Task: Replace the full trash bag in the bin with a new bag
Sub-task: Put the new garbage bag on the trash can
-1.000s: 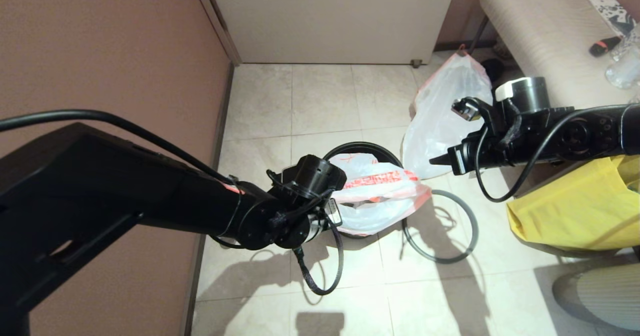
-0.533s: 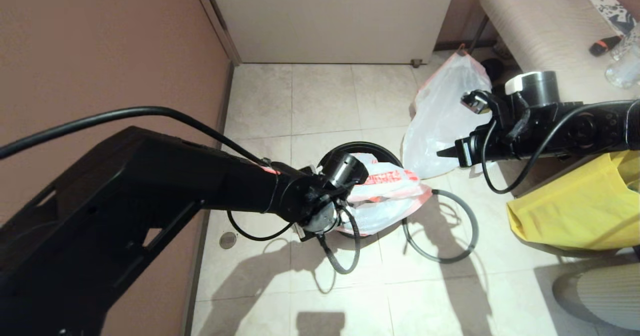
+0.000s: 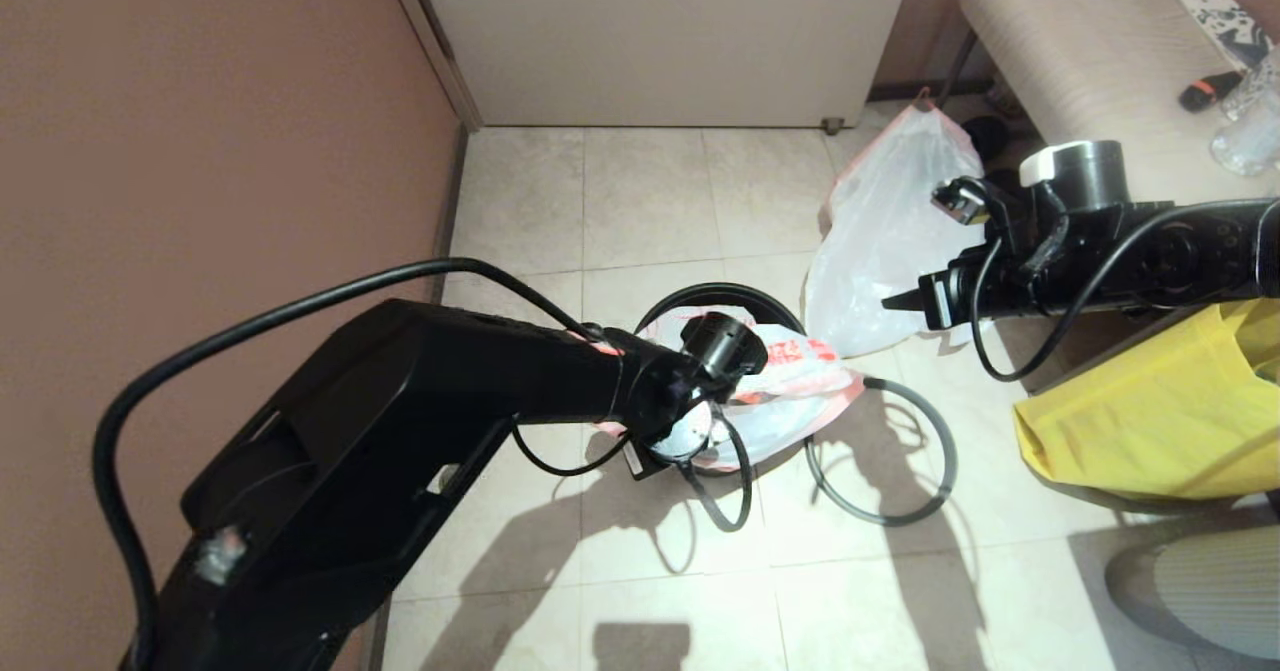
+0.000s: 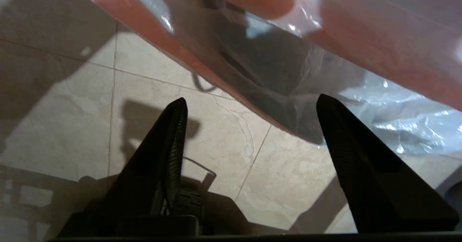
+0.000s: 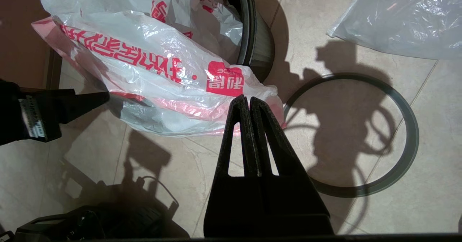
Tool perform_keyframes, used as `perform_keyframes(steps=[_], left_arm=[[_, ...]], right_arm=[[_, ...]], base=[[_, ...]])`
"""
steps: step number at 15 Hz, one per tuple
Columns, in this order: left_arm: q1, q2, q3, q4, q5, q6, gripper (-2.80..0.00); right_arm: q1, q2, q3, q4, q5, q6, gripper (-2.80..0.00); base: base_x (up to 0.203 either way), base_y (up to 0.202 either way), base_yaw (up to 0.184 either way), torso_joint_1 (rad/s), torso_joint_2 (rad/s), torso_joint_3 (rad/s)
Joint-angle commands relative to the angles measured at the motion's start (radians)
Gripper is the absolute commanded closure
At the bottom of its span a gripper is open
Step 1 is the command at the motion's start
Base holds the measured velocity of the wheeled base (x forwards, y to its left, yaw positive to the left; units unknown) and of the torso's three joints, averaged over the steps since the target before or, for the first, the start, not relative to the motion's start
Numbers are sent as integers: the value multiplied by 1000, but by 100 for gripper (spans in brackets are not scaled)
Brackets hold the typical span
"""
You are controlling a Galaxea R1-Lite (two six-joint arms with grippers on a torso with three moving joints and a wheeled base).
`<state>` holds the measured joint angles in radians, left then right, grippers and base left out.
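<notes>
Lining stage: the new bag [image 3: 790, 381] lies draped over the bin [image 3: 700, 299], its orange-red hem band spilling onto the floor beside the bin instead of wrapping the rim.
Bin: black, round, standing on the floor tiles near the left wall, partly covered by the limp bag.
Grey ring [image 3: 880, 451]: flat on the floor just to the right of the bin, apart from it and not yet fitted.
Full trash bag [image 3: 885, 241]: bulging, already out of the bin, set on the floor toward the far right, beside the padded bench [image 3: 1090, 71].
Left end effector [image 4: 249, 115]: low at the near side of the bin, fingers spread apart with only floor between the tips; the hem band hangs just beyond them, ungripped.
Right end effector [image 5: 249, 103]: raised between the full trash bag and the ring, fingers pressed together and pinching nothing.
Yellow fabric bag [image 3: 1150, 421]: at the right edge of the floor area, not involved.
Step in hand, as judged: opening the new bag and seating it in the bin; removal of the old bag appears done.
Next move, as judged: the left end effector needs to take a fresh hold on the hem near the bin's near rim and pull it outward and down over the edge; the film is thin and slack, so a bite on the thicker band is likely to hold better. Ring fitting would follow.
</notes>
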<state>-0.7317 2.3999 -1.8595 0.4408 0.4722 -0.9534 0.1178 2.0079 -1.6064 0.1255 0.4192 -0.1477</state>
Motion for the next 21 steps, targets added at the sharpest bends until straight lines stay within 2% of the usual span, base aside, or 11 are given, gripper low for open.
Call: perform_keyframes(steps=[1,6,7,14,17,18,21], left_arm=[[4,64,-34,2,14,-5,-280],[9,116,-86,-13,25,2,-280],[9,117,-86,-14,25,2,0],[35,114,-87,-43,25,28,0],[58,110,-86,-38,19,41,0],[65,110,-86,-41,19,53,0],[76,83,-86,-39,16,62,0]], right_arm=[[-4,3,-3,0,4,-1,0],[-4,2,-3,0,4,-1,0],[-3,3,-3,0,4,-1,0],[3,-1,5,3,8,-1,0],[30,-37,61,12,30,-21,0],[52,-53,90,13,30,-50,0],[84,-83,175,34,27,-210,0]], base=[[0,0,0,0,0,0],[0,0,0,0,0,0],[0,0,0,0,0,0],[0,0,0,0,0,0],[0,0,0,0,0,0],[0,0,0,0,0,0],[0,0,0,0,0,0]])
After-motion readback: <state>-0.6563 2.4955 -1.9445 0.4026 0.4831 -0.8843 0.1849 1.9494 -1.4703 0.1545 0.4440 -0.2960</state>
